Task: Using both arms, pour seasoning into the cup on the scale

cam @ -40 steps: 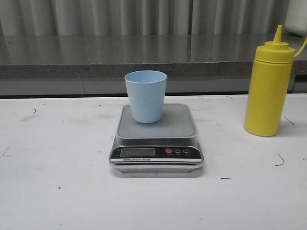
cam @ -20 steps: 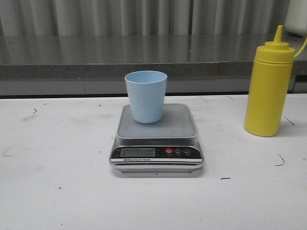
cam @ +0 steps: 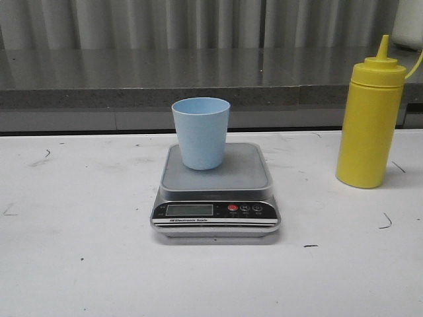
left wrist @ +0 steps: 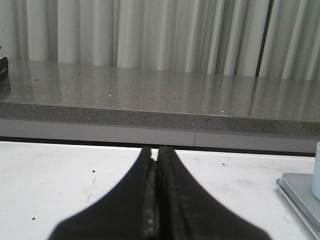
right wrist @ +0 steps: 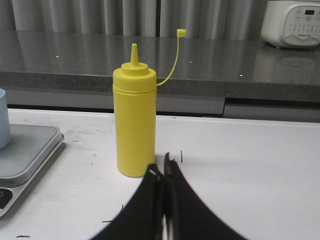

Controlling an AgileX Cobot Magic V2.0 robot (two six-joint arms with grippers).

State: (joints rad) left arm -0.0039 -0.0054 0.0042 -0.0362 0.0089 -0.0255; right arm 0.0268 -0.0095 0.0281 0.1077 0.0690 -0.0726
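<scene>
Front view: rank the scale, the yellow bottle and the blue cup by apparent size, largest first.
1. Scale, widest footprint.
2. Yellow bottle, tallest, though narrower.
3. Blue cup, clearly smallest.

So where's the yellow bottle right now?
In the front view, the seasoning stands upright on the table's right side, apart from the scale and cup.

This looks like a staged kitchen test bench in a lab. A scuffed white table [cam: 79,264] fills the lower frame, with a speckled grey stone counter [cam: 132,79] running across the upper half. Pale pleated curtains [cam: 165,23] hang behind it. A white rice cooker [right wrist: 292,22] sits on that counter at upper right of the right wrist view.
</scene>
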